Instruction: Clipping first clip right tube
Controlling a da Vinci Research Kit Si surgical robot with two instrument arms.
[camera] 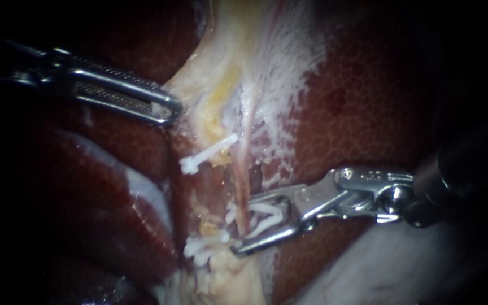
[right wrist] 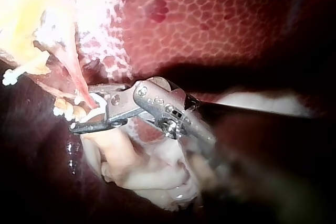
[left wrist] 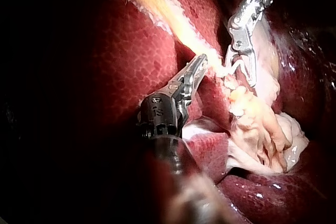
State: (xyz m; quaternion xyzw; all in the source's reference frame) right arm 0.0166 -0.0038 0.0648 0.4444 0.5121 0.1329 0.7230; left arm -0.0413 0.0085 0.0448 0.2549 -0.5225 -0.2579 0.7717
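A thin pink tube (camera: 243, 169), the right one, runs down the pale dissected tissue in the endoscope view. My right instrument (camera: 243, 225) comes in from the right. Its jaws stand apart on either side of the tube and carry a white clip (camera: 268, 216) that straddles it. The right wrist view shows the same jaws (right wrist: 79, 108) around the tube (right wrist: 79, 85). My left instrument (camera: 168, 110) is shut on the edge of the pale yellowish tissue (camera: 199, 85) higher up, and it (left wrist: 199, 64) pulls a pale strand taut in the left wrist view.
Another white clip (camera: 207, 152) lies across the tissue just left of the tube. Several white clips (camera: 204, 247) crowd the lower stump. Dark red liver (camera: 368, 101) surrounds the field. A lumpy pale mass (left wrist: 257, 124) lies beyond the right instrument's jaws (left wrist: 240, 72).
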